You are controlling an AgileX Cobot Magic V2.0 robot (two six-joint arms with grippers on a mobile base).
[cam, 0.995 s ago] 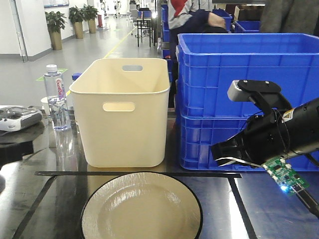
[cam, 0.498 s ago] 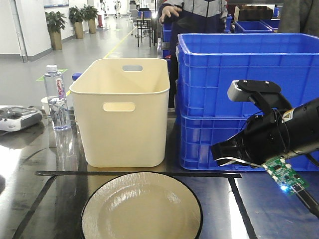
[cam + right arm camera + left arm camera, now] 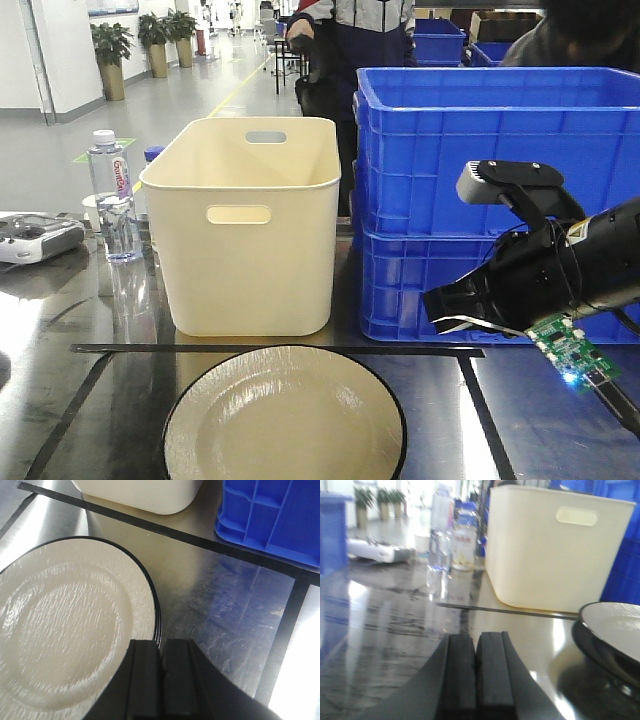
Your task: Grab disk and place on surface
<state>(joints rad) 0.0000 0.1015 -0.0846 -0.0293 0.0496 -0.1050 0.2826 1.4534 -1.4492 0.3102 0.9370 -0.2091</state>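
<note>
Glossy desk carries the stiff, slippery disk; both tools, left tool and right tool, pressed together, should pinch its thin rim.

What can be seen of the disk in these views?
The disk is a round, shallow, plate-like piece: cream, faintly textured face with a raised rim, edged in black. It lies flat on the glossy dark tabletop, just in front of the cream bin, inside the black tape lines. The front view crops its near edge. Neither claw touches it; the right claw, shut, hovers over its edge.
</note>
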